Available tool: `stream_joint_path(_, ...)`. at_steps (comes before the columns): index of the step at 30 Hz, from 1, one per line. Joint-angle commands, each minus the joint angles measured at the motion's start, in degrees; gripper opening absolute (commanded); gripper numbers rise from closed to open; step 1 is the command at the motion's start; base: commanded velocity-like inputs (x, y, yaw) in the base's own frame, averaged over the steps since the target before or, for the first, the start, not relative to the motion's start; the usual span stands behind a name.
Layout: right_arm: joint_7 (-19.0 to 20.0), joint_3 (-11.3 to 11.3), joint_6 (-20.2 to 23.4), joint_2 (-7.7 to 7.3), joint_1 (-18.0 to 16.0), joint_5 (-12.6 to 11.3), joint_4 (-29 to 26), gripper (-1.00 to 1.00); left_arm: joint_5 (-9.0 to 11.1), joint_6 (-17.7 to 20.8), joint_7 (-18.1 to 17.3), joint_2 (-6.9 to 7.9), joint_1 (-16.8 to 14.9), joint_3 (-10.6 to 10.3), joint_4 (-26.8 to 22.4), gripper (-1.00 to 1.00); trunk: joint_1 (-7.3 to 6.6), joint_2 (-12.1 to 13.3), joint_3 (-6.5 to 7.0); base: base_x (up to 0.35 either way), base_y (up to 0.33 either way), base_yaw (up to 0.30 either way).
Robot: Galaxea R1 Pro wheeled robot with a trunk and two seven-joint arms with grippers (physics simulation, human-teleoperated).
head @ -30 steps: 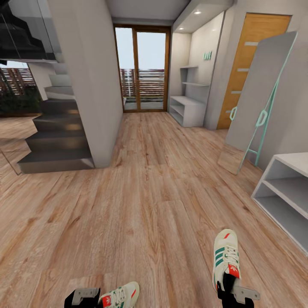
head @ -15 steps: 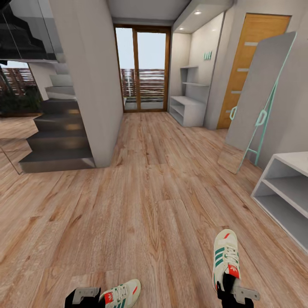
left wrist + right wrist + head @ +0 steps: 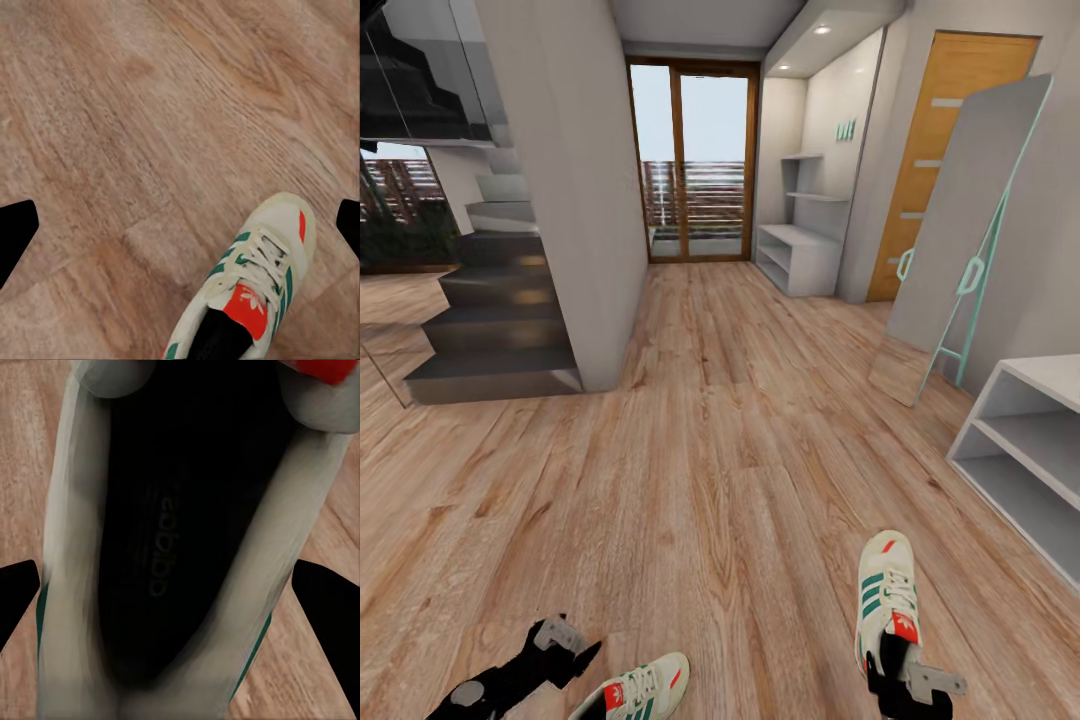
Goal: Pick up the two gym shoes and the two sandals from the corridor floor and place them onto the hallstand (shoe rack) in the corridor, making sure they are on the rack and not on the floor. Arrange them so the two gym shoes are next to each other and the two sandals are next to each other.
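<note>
Two cream-white gym shoes with green stripes are near the bottom of the head view, over the wood corridor floor [image 3: 720, 450]. My left gripper [image 3: 555, 645] stands open, up and to the left of the left shoe [image 3: 645, 688], and apart from it. The left wrist view shows that shoe [image 3: 255, 292] lying on the planks. The right gripper [image 3: 905, 685] is shut on the heel of the right shoe [image 3: 887, 595], with its dark opening [image 3: 180, 532] between the fingers. The hallstand [image 3: 800, 255] stands far down the corridor on the right. The sandals are out of view.
A second pale open-shelf unit [image 3: 1025, 450] is close on the right. A tall leaning mirror [image 3: 970, 220] and an orange door [image 3: 930, 150] line the right wall. Dark stairs [image 3: 495, 310] and a white pillar [image 3: 575, 190] stand on the left, with glass doors [image 3: 692, 160] at the corridor's end.
My left gripper has let go of the left shoe's heel and swung up and to the left, open. The left shoe stayed put. The right gripper and its shoe barely moved.
</note>
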Motion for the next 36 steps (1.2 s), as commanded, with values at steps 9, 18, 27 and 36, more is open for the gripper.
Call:
stream_joint_path(9, 0.1, 0.3, -0.1, -0.1, -0.1, 2.3, -3.0, -1.0, -15.2, 7.1, -3.2, 0.62, -4.5, 0.3, -0.1, 1.0, -0.01, 0.0, -0.06, 0.0, 0.0, 0.0)
stream_joint_path(18, 1.5, 0.2, 5.9, -0.14, -5.9, 13.9, -9.1, -1.0, -16.7, 6.8, -5.5, 0.81, -4.6, 0.0, 0.3, 1.0, -0.01, 0.0, -0.06, 0.0, 0.0, 0.0)
stream_joint_path(27, 13.6, 0.1, 21.3, -0.09, -13.3, 16.2, -15.7, -1.0, -17.2, 6.8, -7.7, 1.12, -4.2, 0.1, 0.3, 1.0, -0.01, 0.0, -0.06, 0.0, 0.0, 0.0)
stream_joint_path(36, 17.7, -0.1, 25.7, -0.19, -14.4, 16.5, -20.6, -1.0, -16.9, 6.6, -7.8, 1.04, -4.1, 0.4, 0.2, 1.0, -0.01, 0.0, -0.06, 0.0, 0.0, 0.0)
